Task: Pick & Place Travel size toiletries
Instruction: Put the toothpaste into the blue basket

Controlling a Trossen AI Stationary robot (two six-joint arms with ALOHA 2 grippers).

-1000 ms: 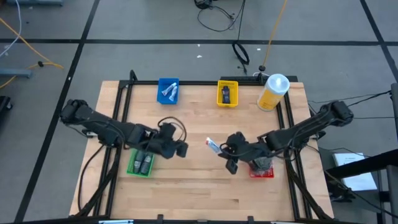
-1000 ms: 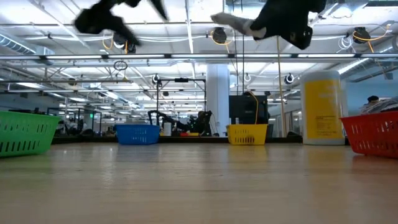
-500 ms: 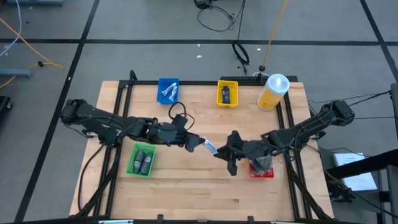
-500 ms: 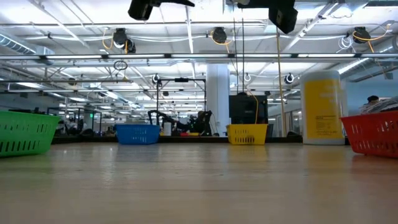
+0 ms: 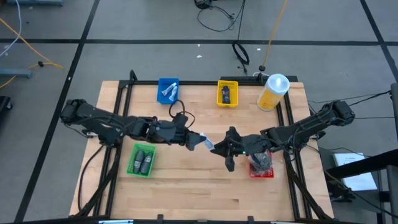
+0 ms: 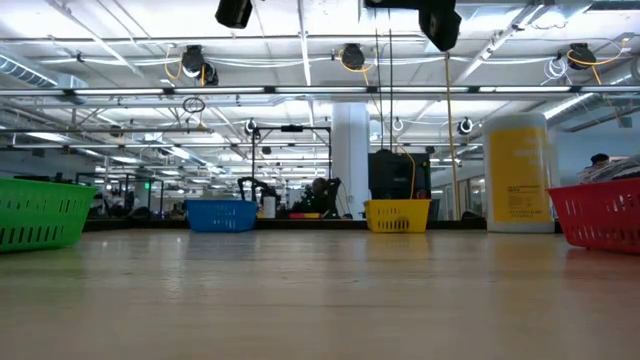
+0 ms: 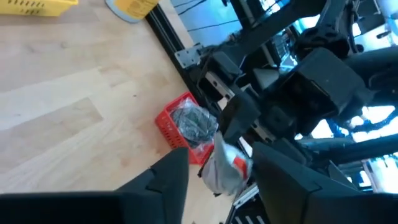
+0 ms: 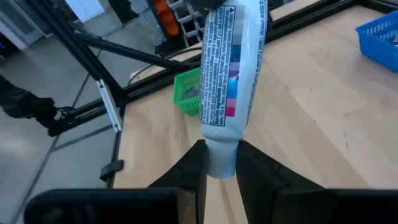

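Note:
A white tube with blue and red marks (image 5: pixel 208 144) is held in the air over the middle of the table, between both grippers. My right gripper (image 5: pixel 222 149) is shut on its cap end. My left gripper (image 5: pixel 200 140) reaches in from the table's left. It is open, with its fingers (image 7: pixel 171 177) close on either side of the tube's flat end (image 7: pixel 224 167); I cannot tell whether they touch it. Other toiletries lie in the trays. The low view shows only dark arm parts at its top edge. My right gripper pinches the white tube between its two fingers at the cap end (image 8: pixel 221 155), coming level from the table's right, in line with the tube. The tube is lifted clear and points away from the fingers toward my left gripper.
Green tray (image 5: pixel 141 160) with dark items near left, blue tray (image 5: pixel 168 91) with white tubes and yellow tray (image 5: pixel 227 93) with a dark bottle at the far edge, red tray (image 5: pixel 262 168) under the right arm. A big yellow bottle (image 5: pixel 273 91) stands far right.
My left gripper has swung from above the green tray toward the table's right, up to the tube's flat end. My right gripper, keeping the tube, has shifted a little toward the left and risen. The tube now lies level between the two grippers.

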